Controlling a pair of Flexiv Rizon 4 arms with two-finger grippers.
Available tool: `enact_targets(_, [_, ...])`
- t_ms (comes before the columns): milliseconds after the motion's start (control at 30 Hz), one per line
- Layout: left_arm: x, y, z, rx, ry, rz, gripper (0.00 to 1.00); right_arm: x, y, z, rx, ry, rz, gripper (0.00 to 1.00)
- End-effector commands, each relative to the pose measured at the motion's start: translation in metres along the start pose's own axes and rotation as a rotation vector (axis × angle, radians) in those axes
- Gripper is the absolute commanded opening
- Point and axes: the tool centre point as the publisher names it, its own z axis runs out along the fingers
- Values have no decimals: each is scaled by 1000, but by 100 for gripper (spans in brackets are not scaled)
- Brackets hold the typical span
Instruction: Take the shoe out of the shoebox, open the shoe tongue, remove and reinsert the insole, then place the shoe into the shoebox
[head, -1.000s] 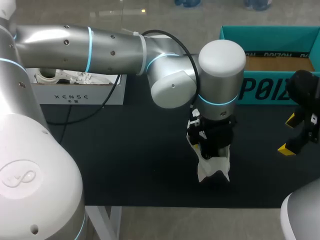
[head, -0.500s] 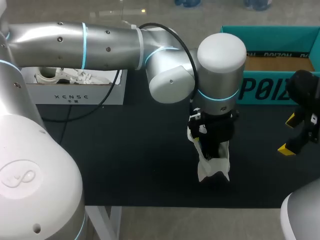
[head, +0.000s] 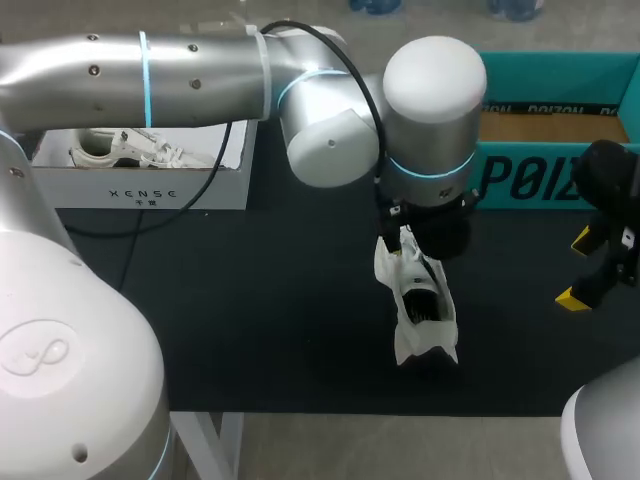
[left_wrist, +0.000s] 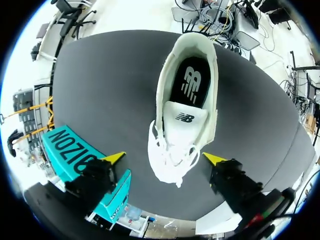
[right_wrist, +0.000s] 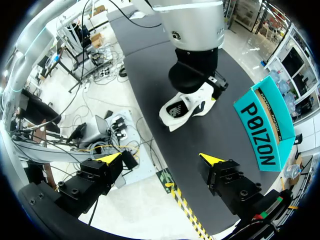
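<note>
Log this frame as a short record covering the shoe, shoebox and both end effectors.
shoe: white, out on the black table, dark insole inside
shoebox: teal, open, table's far right
left end effector: open, over the shoe's laced end, not gripping
right end effector: open, apart from the shoe

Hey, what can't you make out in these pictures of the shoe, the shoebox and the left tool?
Head view: the left tool is hidden under its own wrist, which also covers one end of the shoe.
Left wrist view: the tongue covers the front of the insole.
Head view: the shoebox interior is cut by the edge and partly blocked by the left arm.
</note>
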Motion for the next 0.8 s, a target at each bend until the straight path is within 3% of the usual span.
enact_targets(33, [5, 3, -10, 15, -4, -35, 0, -2, 4, 0, 8, 6, 1, 100])
enact_targets(233, [24, 8, -13, -61, 114, -390, 0, -2, 4, 0, 8, 6, 1, 100])
enact_targets(267, [31, 8, -14, -73, 154, -491, 11, -2, 4, 0, 8, 6, 1, 100])
enact_targets(300, [37, 8, -15, -49, 138, -561, 100, -2, 4, 0, 8, 6, 1, 100])
enact_targets(800, [37, 8, -15, -49, 138, -561, 100, -2, 4, 0, 8, 6, 1, 100])
